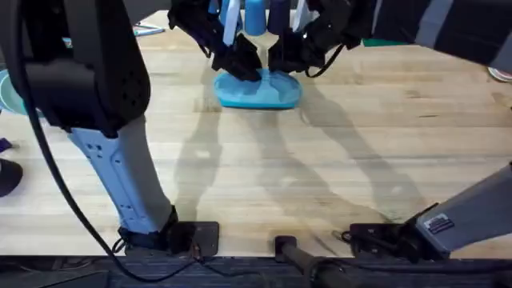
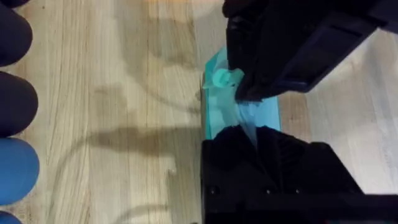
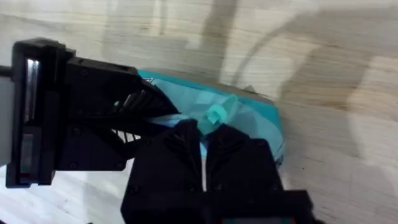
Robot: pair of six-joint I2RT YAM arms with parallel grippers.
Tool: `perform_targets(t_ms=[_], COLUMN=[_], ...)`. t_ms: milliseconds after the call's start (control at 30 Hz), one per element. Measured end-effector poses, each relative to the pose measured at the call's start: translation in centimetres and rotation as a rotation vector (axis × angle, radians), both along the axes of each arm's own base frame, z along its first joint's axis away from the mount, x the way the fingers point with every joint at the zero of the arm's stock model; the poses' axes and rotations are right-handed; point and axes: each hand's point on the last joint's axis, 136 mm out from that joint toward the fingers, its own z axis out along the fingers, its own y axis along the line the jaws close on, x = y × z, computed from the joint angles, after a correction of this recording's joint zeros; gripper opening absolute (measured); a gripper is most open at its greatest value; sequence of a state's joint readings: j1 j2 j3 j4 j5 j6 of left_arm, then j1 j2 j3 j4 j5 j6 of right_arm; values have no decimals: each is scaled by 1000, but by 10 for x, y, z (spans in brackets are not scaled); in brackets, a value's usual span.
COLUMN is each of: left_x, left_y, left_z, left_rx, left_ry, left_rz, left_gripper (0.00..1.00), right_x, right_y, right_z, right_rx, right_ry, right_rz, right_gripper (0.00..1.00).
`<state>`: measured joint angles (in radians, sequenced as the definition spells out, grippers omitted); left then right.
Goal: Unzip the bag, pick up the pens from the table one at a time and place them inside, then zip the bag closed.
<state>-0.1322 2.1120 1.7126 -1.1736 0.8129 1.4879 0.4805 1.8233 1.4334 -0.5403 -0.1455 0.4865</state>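
The light-blue bag (image 1: 258, 91) lies on the table (image 1: 344, 160) at the far middle, with both grippers down on it. My left gripper (image 1: 240, 66) holds the bag's left part, its fingers (image 2: 261, 146) closed on the fabric (image 2: 239, 115). My right gripper (image 1: 290, 61) comes in from the right, and its fingertips (image 3: 186, 140) are pinched together at the pale teal zipper pull (image 3: 217, 114), which sticks out just past them. The left wrist view shows the same pull (image 2: 221, 78) at the tip of the right gripper (image 2: 249, 87). The pens are out of view.
Blue and dark cylinders (image 1: 254, 16) stand just behind the bag and show beside it (image 2: 15, 171) in the left wrist view. A teal round object (image 1: 8, 90) sits at the table's left edge. Bare wood stretches between the bag and the arm bases.
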Motion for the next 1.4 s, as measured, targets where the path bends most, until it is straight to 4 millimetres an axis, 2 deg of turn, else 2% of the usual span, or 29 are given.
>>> perform_targets(t_ms=[433,933,1400], left_x=[0,-4,-4], left_y=[0,-17,-18], left_z=[0,6,7], left_rx=[-4,-48,-53], left_ry=[0,-8,-8], left_rz=[0,-31,-32], left_gripper=[42,42,42], right_x=[1,-4,-3], right_y=[-2,-28,-30], right_z=[0,5,5], right_rx=[-1,35,35], right_ry=[3,98,97], right_rz=[-5,-42,-47], right_gripper=[34,34,34])
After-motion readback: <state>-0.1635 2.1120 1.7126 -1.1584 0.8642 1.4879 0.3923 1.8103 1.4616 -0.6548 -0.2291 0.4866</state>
